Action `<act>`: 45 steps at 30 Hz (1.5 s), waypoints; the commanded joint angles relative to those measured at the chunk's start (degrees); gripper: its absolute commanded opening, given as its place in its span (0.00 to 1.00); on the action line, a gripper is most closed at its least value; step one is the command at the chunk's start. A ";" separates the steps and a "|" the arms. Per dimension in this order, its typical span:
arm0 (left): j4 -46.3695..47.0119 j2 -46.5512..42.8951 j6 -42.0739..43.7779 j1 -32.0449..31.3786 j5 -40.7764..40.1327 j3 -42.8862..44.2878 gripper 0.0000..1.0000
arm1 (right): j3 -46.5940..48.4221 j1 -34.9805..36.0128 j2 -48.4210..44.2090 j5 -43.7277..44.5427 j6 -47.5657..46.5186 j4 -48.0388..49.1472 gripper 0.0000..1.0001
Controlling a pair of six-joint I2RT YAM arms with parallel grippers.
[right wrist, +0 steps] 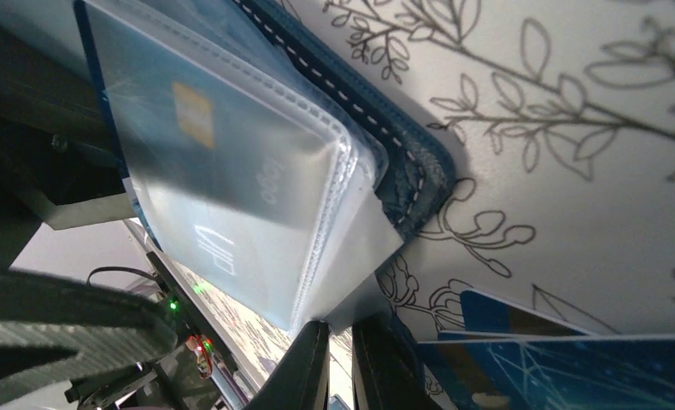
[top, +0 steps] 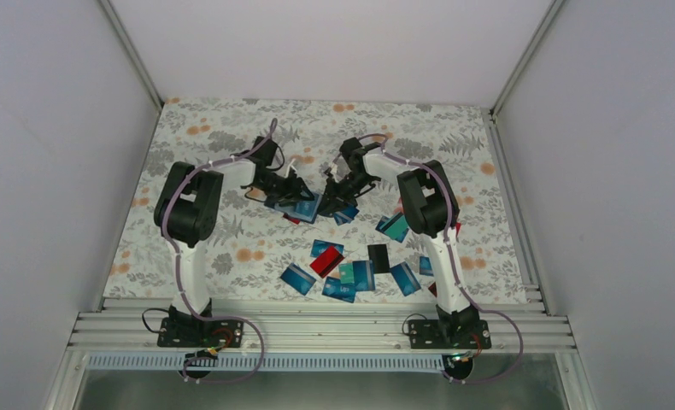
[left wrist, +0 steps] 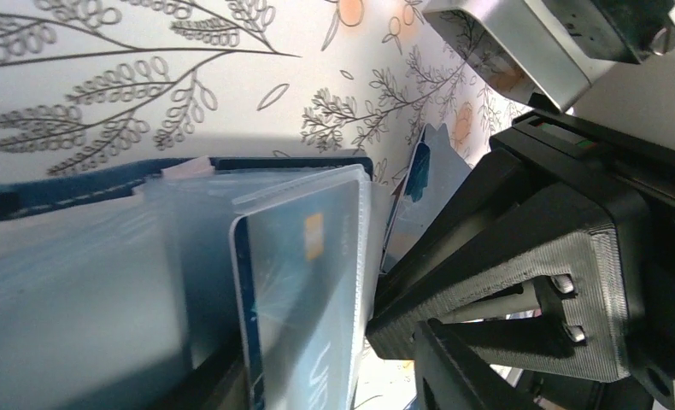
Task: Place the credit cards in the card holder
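The card holder (top: pixel 305 207) lies open at mid-table between the two grippers, its navy stitched cover soft and its clear plastic sleeves (right wrist: pixel 317 256) thin, slick and easily creased, one blue credit card (right wrist: pixel 206 145) already inside a sleeve; the other credit cards (top: pixel 351 278) lie scattered nearer the arm bases, light, stiff and flat on the table (top: pixel 231 137), best lifted by an edge. The right gripper (right wrist: pixel 341 342) has its fingers almost closed, apparently pinching a sleeve corner, a fair hold for spreading the pocket, while the left gripper (top: pixel 297 190) sits at the holder's other side and I cannot tell whether it grips anything
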 commanded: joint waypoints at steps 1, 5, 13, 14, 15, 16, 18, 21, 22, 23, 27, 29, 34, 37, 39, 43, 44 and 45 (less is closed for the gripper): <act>-5.47 1.40 -1.64 -3.59 -3.17 1.39 0.44 | 0.78 -0.07 3.50 4.11 -0.85 2.57 0.08; -9.38 1.51 -1.64 -3.92 -6.97 3.48 0.50 | 0.86 -0.34 3.33 3.93 -1.22 2.31 0.08; -15.45 -0.06 -0.87 -3.92 -13.91 8.61 0.72 | 0.43 -0.72 2.13 4.79 -2.20 1.49 0.08; -16.01 -0.25 -0.79 -3.93 -14.28 9.12 0.75 | 0.48 -0.81 2.06 4.87 -2.34 1.49 0.08; -16.69 -0.49 -0.72 -3.90 -14.67 9.59 0.77 | 0.65 -0.83 1.94 5.00 -2.42 1.37 0.08; -17.23 -0.72 -0.65 -3.87 -15.10 9.99 0.79 | 0.78 -0.79 1.92 5.11 -2.54 1.25 0.08; -18.47 -1.35 -0.53 -3.92 -15.84 10.74 0.82 | 1.06 -0.86 2.00 5.28 -2.71 1.03 0.08; -20.21 -2.33 -0.24 -3.92 -16.66 11.33 0.92 | 1.29 -0.79 1.85 5.40 -2.74 0.92 0.08; -20.71 -2.70 -0.11 -3.87 -16.99 11.47 0.95 | 1.34 -0.80 1.86 5.41 -2.82 0.82 0.08; -21.30 -3.01 0.07 -3.94 -17.63 11.59 0.99 | 1.40 -0.79 1.71 5.45 -2.87 0.83 0.08; -23.82 -4.23 1.18 -4.19 -21.75 12.31 1.00 | 1.42 -0.79 1.07 5.86 -3.05 0.75 0.10; -24.68 -4.62 1.39 -4.27 -22.69 12.37 1.00 | 1.66 -0.80 0.64 5.86 -3.11 0.52 0.11; -26.27 -7.28 1.51 -4.43 -25.61 12.46 1.00 | 2.97 -0.91 -0.94 6.80 -3.55 -0.55 0.16; -26.79 -9.69 1.86 -4.61 -27.15 11.55 1.00 | 3.97 -0.90 -2.35 7.57 -3.93 -1.55 0.18; -26.58 -12.08 2.30 -4.86 -27.66 10.10 1.00 | 3.94 -0.88 -3.72 8.37 -4.19 -2.16 0.19; -25.01 -16.94 3.78 -5.75 -26.88 4.96 1.00 | 0.42 -0.92 -8.43 10.39 -4.33 -2.09 0.21; -24.53 -18.25 4.13 -6.15 -26.53 3.69 0.99 | -1.36 -0.88 -10.00 10.76 -4.09 -1.67 0.22; -23.91 -19.49 4.48 -6.57 -26.15 2.16 0.99 | -3.43 -0.88 -12.01 11.00 -3.65 -0.95 0.22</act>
